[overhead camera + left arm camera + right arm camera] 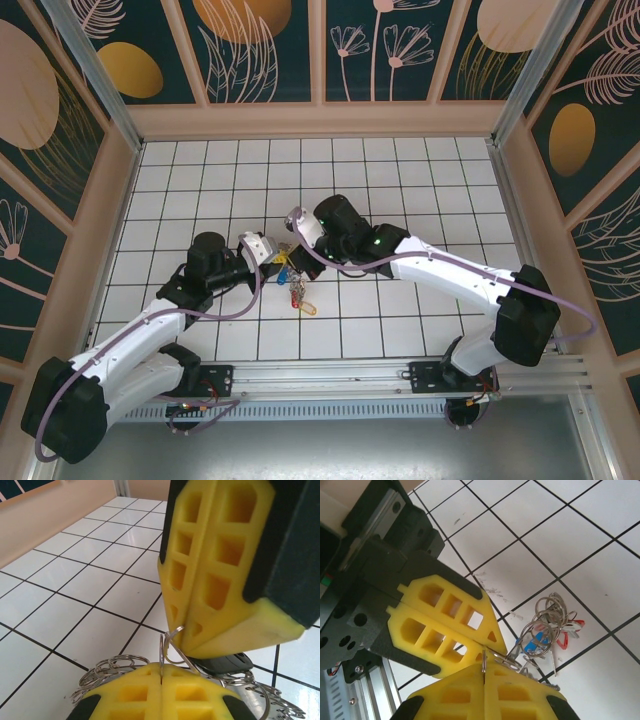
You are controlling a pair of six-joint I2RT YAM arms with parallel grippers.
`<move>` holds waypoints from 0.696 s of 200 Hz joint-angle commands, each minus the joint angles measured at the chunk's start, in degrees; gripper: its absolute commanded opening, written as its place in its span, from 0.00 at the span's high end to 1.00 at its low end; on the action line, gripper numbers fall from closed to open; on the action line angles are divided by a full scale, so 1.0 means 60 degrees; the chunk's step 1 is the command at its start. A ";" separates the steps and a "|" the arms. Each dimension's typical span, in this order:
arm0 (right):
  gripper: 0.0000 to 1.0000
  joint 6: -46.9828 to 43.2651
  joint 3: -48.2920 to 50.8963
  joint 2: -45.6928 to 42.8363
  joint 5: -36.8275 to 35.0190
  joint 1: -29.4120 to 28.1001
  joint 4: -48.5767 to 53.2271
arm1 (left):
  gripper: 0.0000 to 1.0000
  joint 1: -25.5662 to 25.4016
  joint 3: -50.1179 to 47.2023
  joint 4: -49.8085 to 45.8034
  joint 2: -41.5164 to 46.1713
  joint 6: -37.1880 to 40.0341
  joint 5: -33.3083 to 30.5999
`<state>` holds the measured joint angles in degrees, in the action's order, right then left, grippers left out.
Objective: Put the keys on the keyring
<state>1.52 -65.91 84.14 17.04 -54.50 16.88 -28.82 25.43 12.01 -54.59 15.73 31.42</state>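
White tiled table, floral walls. My left claw and right claw both pinch one ring, one key bunch beside it.

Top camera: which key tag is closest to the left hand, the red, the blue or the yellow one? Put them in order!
1. Blue tag, right beside the left hand, just below it in the picture.
2. Red tag, lower down and a little to the right.
3. Yellow tag, lowest and farthest right.
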 commanded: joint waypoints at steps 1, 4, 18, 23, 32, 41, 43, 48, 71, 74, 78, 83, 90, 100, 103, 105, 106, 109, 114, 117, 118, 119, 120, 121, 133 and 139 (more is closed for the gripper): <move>1.00 0.0125 0.0131 -0.0257 0.0090 -0.0073 0.0043 | 1.00 0.0013 0.0171 0.0624 0.0225 -0.0153 0.0173; 1.00 0.0151 0.0130 -0.0265 0.0026 -0.0072 0.0042 | 1.00 0.0013 0.0171 0.0628 0.0234 -0.0146 0.0188; 1.00 0.0258 0.0127 -0.0256 -0.0239 -0.0072 0.0043 | 1.00 0.0017 0.0159 0.0647 0.0257 -0.0147 0.0209; 1.00 0.0294 0.0121 -0.0254 -0.0295 -0.0083 0.0042 | 1.00 0.0016 0.0161 0.0650 0.0265 -0.0145 0.0209; 1.00 0.0343 0.0115 -0.0245 -0.0321 -0.0072 -0.0001 | 1.00 0.0017 0.0144 0.0677 0.0280 -0.0153 0.0239; 1.00 0.0373 0.0087 -0.0204 -0.0277 -0.0072 -0.0012 | 1.00 0.0012 0.0138 0.0708 0.0291 -0.0156 0.0276; 1.00 0.0394 0.0079 -0.0186 -0.0276 -0.0079 -0.0012 | 1.00 0.0013 0.0130 0.0708 0.0282 -0.0159 0.0283; 1.00 0.0430 0.0061 -0.0161 -0.0301 -0.0073 0.0008 | 1.00 0.0017 0.0120 0.0721 0.0287 -0.0150 0.0333; 1.00 0.0642 0.0013 -0.0027 -0.0542 -0.0073 0.0019 | 1.00 0.0015 0.0056 0.0918 0.0329 -0.0262 0.0473; 1.00 0.0685 0.0021 -0.0013 -0.0597 -0.0074 0.0007 | 1.00 0.0013 0.0047 0.0956 0.0335 -0.0262 0.0500; 1.00 0.0750 0.0035 -0.0024 -0.0652 -0.0076 -0.0021 | 1.00 0.0020 0.0032 0.0993 0.0349 -0.0263 0.0524; 1.00 0.0831 0.0042 -0.0019 -0.0732 -0.0076 -0.0059 | 1.00 0.0013 0.0000 0.1039 0.0374 -0.0254 0.0541; 1.00 0.0941 0.0064 -0.0034 -0.0808 -0.0071 -0.0123 | 1.00 0.0013 -0.0028 0.1081 0.0409 -0.0252 0.0560; 1.00 0.1091 0.0127 -0.0063 -0.0811 -0.0061 -0.0216 | 1.00 0.0013 -0.0056 0.1079 0.0441 -0.0217 0.0573; 1.00 0.1140 0.0141 -0.0050 -0.0804 -0.0069 -0.0233 | 1.00 0.0013 -0.0052 0.1086 0.0441 -0.0209 0.0578; 1.00 0.1179 0.0144 -0.0049 -0.0796 -0.0060 -0.0257 | 1.00 0.0013 -0.0050 0.1081 0.0441 -0.0202 0.0579; 1.00 0.1188 0.0152 -0.0049 -0.0793 -0.0059 -0.0269 | 1.00 0.0020 -0.0049 0.1085 0.0441 -0.0196 0.0586; 1.00 0.1251 0.0162 -0.0048 -0.0778 -0.0045 -0.0297 | 1.00 0.0016 -0.0060 0.1096 0.0441 -0.0201 0.0593; 1.00 0.1328 0.0183 -0.0037 -0.0748 -0.0043 -0.0330 | 1.00 0.0022 -0.0064 0.1093 0.0441 -0.0184 0.0610; 1.00 0.1386 0.0199 -0.0042 -0.0732 -0.0044 -0.0358 | 1.00 0.0014 -0.0064 0.1110 0.0441 -0.0172 0.0632; 1.00 0.1401 0.0209 -0.0038 -0.0731 -0.0044 -0.0363 | 1.00 0.0014 -0.0064 0.1114 0.0441 -0.0166 0.0642; 1.00 0.1409 0.0214 -0.0043 -0.0731 -0.0050 -0.0373 | 1.00 0.0013 -0.0064 0.1116 0.0441 -0.0170 0.0640; 1.00 0.1435 0.0223 -0.0046 -0.0730 -0.0046 -0.0385 | 1.00 0.0013 -0.0064 0.1110 0.0441 -0.0165 0.0646; 1.00 0.1462 0.0228 -0.0040 -0.0723 -0.0052 -0.0391 | 1.00 0.0013 -0.0064 0.1114 0.0441 -0.0163 0.0656; 1.00 0.1660 0.0301 -0.0032 -0.0674 -0.0044 -0.0505 | 1.00 0.0013 -0.0082 0.1146 0.0441 -0.0135 0.0711; 1.00 0.1736 0.0336 -0.0033 -0.0639 -0.0043 -0.0570 | 1.00 0.0017 -0.0091 0.1162 0.0441 -0.0131 0.0741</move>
<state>8.23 -65.41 84.05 14.04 -54.50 16.38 -28.75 24.84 13.76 -53.21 14.87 31.70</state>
